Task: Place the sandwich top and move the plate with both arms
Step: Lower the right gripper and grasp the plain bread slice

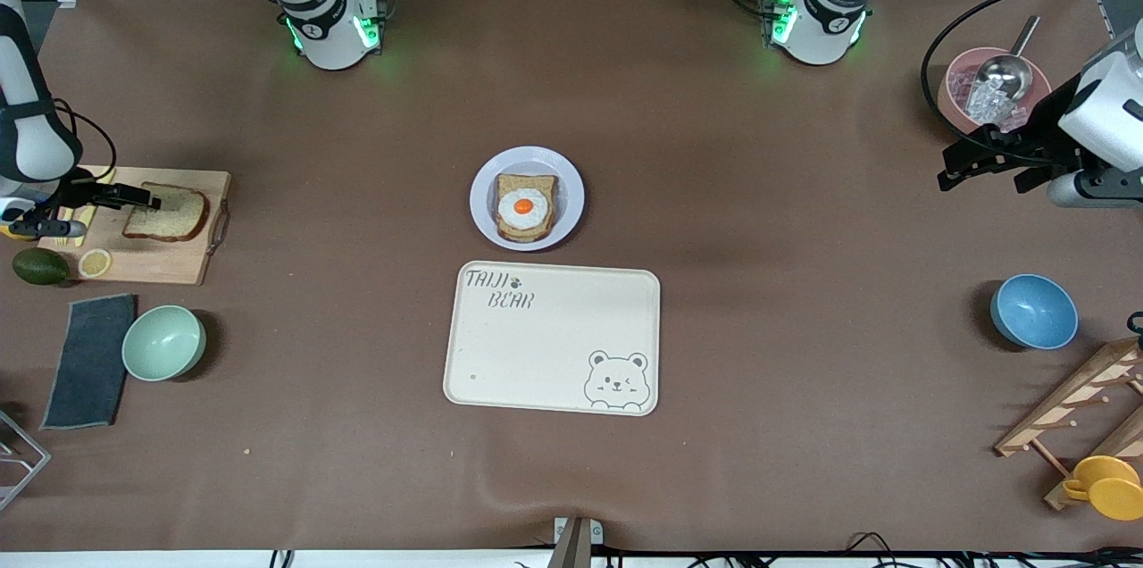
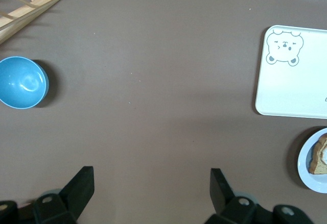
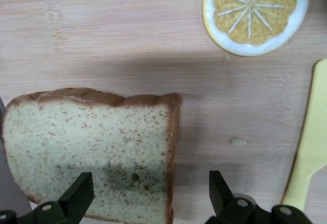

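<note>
Right gripper [image 1: 147,198] mid-left of frame, fingers apart over sandwich top [image 1: 167,213]; left gripper [image 1: 960,168] apart, waiting upper right.

Three bowls [image 1: 163,342], perhaps two bread slices [image 1: 167,213], one plate [image 1: 527,197].

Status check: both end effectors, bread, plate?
Right end effector open over sandwich top on cutting board. Left end effector open, waiting above bare table. Plate holds egg slice; nothing blocking.
</note>
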Tool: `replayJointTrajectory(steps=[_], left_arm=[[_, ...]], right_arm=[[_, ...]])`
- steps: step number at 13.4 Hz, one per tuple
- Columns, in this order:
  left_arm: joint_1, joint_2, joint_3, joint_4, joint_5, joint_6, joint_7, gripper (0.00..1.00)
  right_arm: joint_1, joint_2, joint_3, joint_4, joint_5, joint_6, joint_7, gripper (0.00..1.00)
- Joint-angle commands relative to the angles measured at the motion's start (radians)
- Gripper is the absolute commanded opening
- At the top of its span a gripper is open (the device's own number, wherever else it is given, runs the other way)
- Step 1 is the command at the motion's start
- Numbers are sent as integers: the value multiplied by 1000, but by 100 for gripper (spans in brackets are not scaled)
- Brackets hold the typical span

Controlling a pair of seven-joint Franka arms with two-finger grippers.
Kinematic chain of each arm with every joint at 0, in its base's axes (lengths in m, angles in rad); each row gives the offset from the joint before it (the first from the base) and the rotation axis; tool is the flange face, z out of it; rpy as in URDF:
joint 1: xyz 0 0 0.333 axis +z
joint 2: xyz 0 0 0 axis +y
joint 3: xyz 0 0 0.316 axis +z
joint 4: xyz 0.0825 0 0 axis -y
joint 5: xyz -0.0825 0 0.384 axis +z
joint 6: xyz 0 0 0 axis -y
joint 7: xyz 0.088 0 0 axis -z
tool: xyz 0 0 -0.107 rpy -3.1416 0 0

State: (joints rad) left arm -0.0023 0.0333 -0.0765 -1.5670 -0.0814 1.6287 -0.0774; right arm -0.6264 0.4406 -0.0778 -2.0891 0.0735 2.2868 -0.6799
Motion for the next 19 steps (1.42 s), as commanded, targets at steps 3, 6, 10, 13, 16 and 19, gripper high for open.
replayJointTrajectory(steps=[3,6,10,13,16,19], left_arm=[[-5,2,-2,13,-37,-6,-4,100],[1,2,-6,12,-32,-7,-4,100],[7,-3,-8,10,-24,-15,7,100],[4,2,-8,2,-24,-21,7,100],[2,2,-6,2,-23,-21,8,100],[4,4,-6,2,-23,-21,8,100]], right_arm=[[-35,20,18,23,12,0,-24,100],[-38,23,20,34,22,3,-24,100],[-41,26,18,34,104,5,-23,21],[-52,27,20,32,104,0,-26,13],[-62,27,20,34,106,-3,-72,0],[-64,24,21,35,106,-15,-75,0]])
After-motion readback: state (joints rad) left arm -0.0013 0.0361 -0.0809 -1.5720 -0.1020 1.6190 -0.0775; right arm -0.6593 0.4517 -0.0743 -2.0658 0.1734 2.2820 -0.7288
